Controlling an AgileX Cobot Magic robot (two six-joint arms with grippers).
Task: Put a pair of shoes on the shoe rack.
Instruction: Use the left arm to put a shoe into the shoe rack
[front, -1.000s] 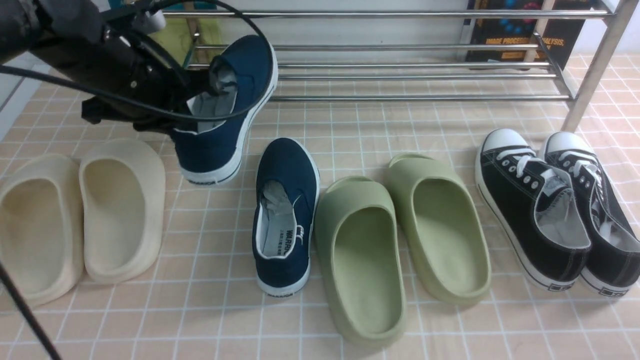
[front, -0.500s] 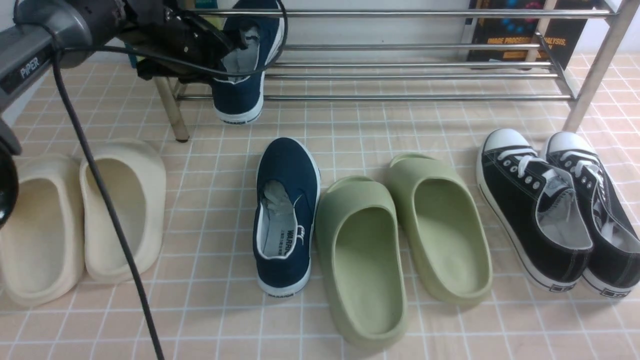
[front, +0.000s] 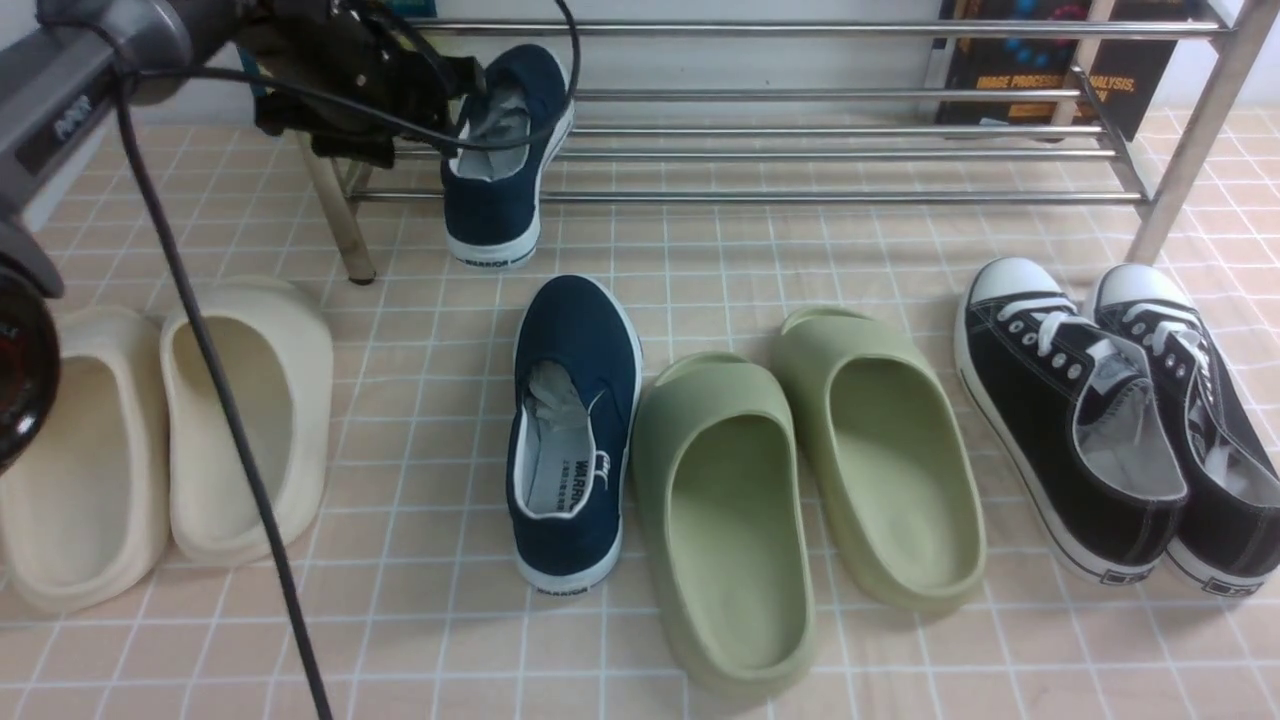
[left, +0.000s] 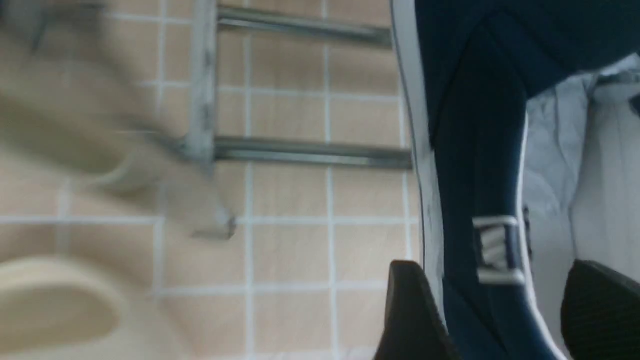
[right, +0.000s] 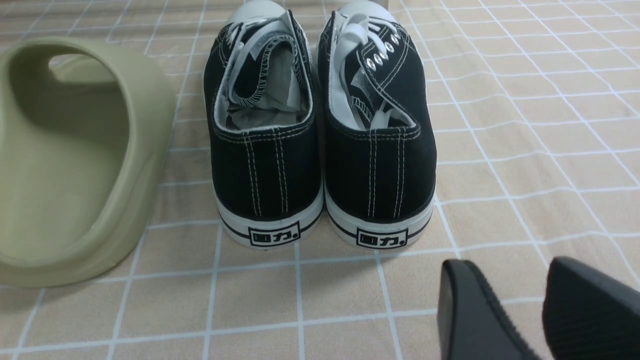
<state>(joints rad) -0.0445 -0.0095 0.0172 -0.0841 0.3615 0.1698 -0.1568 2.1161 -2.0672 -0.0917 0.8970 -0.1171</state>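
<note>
Front view: at the left end of the shoe rack (front: 830, 152), the navy shoe (front: 495, 195) could slide off backwards, since its heel overhangs the front bar. Its long axis tilts front to back, toe up and away from the robot. The left hand (left: 490, 285) is open around its side wall; the right hand (right: 510, 280) is empty and slightly spread.

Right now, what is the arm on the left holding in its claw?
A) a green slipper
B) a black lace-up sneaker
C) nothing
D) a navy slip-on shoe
C: the left gripper is open around the side wall of the navy slip-on shoe, holding nothing at the front bars of the shoe rack.
</note>
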